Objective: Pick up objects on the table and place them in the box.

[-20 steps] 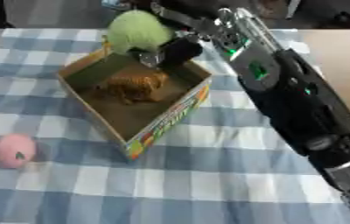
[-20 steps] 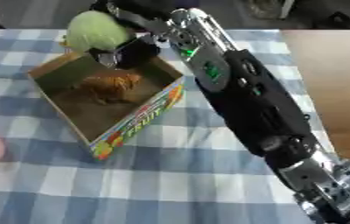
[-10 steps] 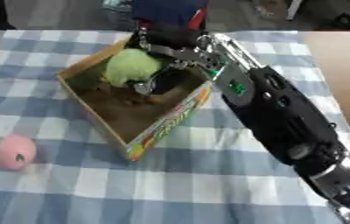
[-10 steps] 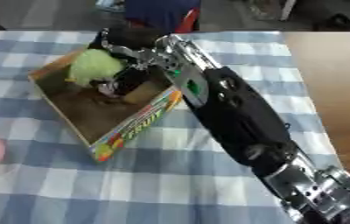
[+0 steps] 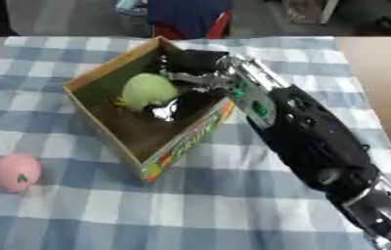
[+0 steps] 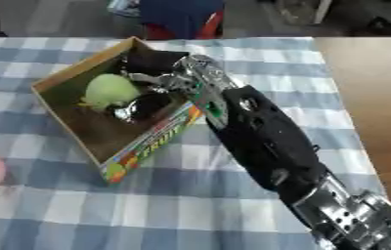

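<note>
My right hand sits inside the open cardboard box, fingers curled round the pale green round fruit. It looks light, smooth, probably slippery; cradling its widest part seems best.

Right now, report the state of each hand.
Left hand: not in view.
Right hand: inside the box, beside the green fruit; whether its fingers grip it cannot be told.
</note>
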`<action>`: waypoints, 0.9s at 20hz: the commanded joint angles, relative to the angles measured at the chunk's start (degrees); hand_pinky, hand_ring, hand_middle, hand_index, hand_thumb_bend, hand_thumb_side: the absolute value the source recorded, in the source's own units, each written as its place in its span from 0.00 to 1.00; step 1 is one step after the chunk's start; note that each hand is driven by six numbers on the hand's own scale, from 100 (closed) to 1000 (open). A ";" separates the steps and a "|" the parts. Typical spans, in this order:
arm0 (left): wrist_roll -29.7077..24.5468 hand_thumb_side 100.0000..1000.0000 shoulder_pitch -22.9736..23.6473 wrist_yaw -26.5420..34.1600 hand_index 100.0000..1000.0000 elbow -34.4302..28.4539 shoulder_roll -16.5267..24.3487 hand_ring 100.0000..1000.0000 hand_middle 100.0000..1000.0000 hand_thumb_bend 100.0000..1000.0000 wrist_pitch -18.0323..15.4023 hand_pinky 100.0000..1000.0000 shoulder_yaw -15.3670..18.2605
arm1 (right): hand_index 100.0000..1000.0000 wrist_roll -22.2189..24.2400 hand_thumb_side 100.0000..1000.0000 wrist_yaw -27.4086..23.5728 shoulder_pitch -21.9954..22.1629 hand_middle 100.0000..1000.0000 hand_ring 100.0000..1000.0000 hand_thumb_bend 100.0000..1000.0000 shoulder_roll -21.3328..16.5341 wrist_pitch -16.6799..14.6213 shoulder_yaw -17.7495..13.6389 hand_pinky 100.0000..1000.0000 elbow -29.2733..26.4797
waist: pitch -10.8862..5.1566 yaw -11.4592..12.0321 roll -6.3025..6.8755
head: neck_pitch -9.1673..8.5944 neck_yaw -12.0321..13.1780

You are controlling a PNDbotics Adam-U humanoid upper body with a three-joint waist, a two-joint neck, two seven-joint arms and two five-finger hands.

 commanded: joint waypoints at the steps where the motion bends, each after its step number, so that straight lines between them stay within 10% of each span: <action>1: 0.12 0.98 -0.10 0.04 0.85 -1.00 0.76 0.67 0.62 0.61 -0.20 0.27 0.80 | 1.00 -0.07 0.86 -0.21 -0.91 0.87 0.88 0.34 -0.51 0.70 -1.36 0.72 -1.18 | -0.95 -0.02 0.45 | -0.71 0.22; 14: 0.69 0.97 0.21 -0.58 0.86 -1.00 1.20 0.68 0.62 0.62 -0.58 0.28 0.90 | 1.00 -2.95 0.89 -8.43 0.31 0.86 0.87 0.36 -3.58 7.47 -5.90 0.74 -14.02 | -1.13 -0.62 0.84 | -0.18 1.17; 18: 1.77 0.96 0.59 -2.04 0.86 -1.00 2.27 0.68 0.63 0.63 -1.04 0.28 1.09 | 1.00 -7.96 0.93 -17.33 2.14 0.80 0.82 0.00 -7.09 12.17 -8.64 0.69 -23.95 | -1.19 -1.16 0.90 | 0.52 2.00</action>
